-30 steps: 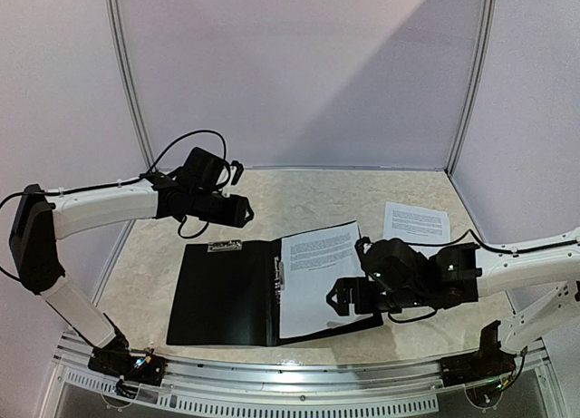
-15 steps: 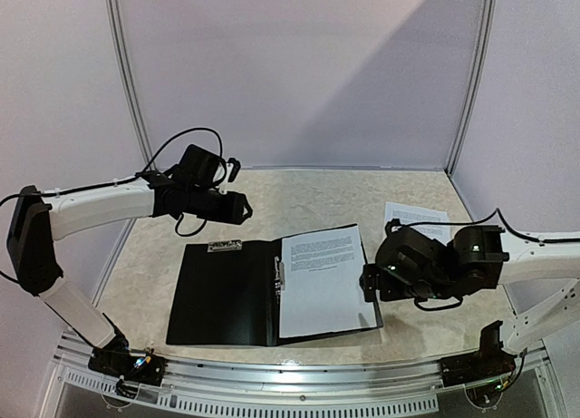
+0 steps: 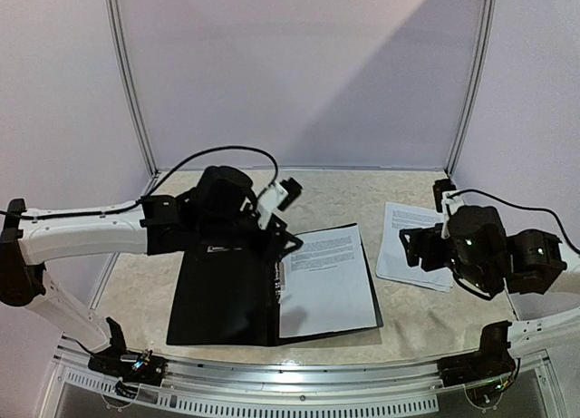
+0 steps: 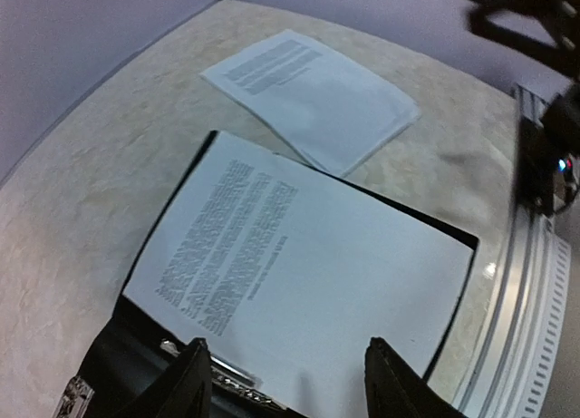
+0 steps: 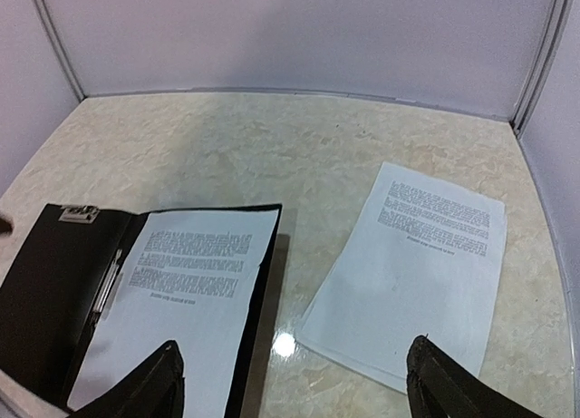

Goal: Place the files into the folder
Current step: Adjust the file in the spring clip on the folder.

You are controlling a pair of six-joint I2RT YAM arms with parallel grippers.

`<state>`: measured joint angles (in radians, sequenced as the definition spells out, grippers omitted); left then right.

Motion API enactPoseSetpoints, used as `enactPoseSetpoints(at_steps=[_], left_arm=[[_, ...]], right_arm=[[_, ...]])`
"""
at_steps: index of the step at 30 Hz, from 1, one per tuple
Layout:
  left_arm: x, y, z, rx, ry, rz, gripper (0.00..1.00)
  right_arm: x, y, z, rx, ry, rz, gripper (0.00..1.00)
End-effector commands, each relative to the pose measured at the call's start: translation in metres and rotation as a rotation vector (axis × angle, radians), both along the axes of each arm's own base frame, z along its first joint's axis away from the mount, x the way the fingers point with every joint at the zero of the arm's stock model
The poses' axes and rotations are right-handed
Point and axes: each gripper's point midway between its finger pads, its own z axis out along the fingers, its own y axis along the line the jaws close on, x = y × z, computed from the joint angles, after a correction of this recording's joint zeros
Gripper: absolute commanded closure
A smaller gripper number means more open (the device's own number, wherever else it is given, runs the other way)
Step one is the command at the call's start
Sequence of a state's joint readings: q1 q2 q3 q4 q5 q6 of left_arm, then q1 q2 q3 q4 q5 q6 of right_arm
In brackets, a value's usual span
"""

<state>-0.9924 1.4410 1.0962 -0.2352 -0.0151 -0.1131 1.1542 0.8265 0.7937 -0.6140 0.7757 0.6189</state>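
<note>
One printed sheet [image 3: 326, 282] lies in the opened folder [image 3: 222, 296], on its right half; the other files [image 5: 412, 273] lie on the tabletop [image 3: 317, 196] beside it. The left pincer [image 4: 285, 368] over the folder and the right pincer [image 5: 294, 373] over those files stand wide, holding nothing.

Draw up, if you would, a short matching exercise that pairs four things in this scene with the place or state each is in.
Things:
1. folder
2. filed sheet
3. loose sheets
4. right hand

Places or states:
a. on the bare table, right of the folder
b. lying open and flat
c. open, in the air, holding nothing
d. on the folder's right half

Pairs: 1-b, 2-d, 3-a, 4-c
</note>
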Motion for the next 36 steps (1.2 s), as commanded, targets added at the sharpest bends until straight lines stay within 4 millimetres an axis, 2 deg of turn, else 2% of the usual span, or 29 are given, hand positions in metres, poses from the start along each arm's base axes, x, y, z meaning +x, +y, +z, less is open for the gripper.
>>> enactPoseSetpoints(at_steps=[1, 5, 8, 12, 16, 20, 28, 36], left_arm=[[-0.045, -0.016, -0.021, 0.191, -0.184, -0.162, 0.42], [-0.091, -0.030, -0.032, 0.276, -0.265, -0.328, 0.42], [-0.102, -0.028, -0.040, 0.318, -0.303, -0.371, 0.42], [-0.103, -0.027, -0.045, 0.292, -0.297, -0.363, 0.42], [-0.107, -0.024, -0.052, 0.259, -0.283, -0.360, 0.42], [-0.097, -0.015, -0.057, 0.274, -0.305, -0.303, 0.42], [-0.086, -0.005, -0.060, 0.275, -0.318, -0.246, 0.42], [-0.078, -0.002, -0.064, 0.279, -0.311, -0.230, 0.42]], right_arm=[[0.029, 0.019, 0.008, -0.130, 0.008, 0.039, 0.20], [0.070, 0.028, -0.026, -0.047, 0.194, 0.057, 0.30], [0.085, 0.036, -0.043, 0.043, 0.296, 0.096, 0.33], [0.094, 0.063, -0.074, 0.058, 0.411, 0.178, 0.42], [0.103, 0.079, -0.085, 0.081, 0.431, 0.208, 0.49], [0.107, 0.093, -0.098, 0.104, 0.490, 0.247, 0.54], [0.113, 0.102, -0.129, 0.091, 0.595, 0.235, 0.57], [0.113, 0.095, -0.138, 0.067, 0.614, 0.193, 0.54]])
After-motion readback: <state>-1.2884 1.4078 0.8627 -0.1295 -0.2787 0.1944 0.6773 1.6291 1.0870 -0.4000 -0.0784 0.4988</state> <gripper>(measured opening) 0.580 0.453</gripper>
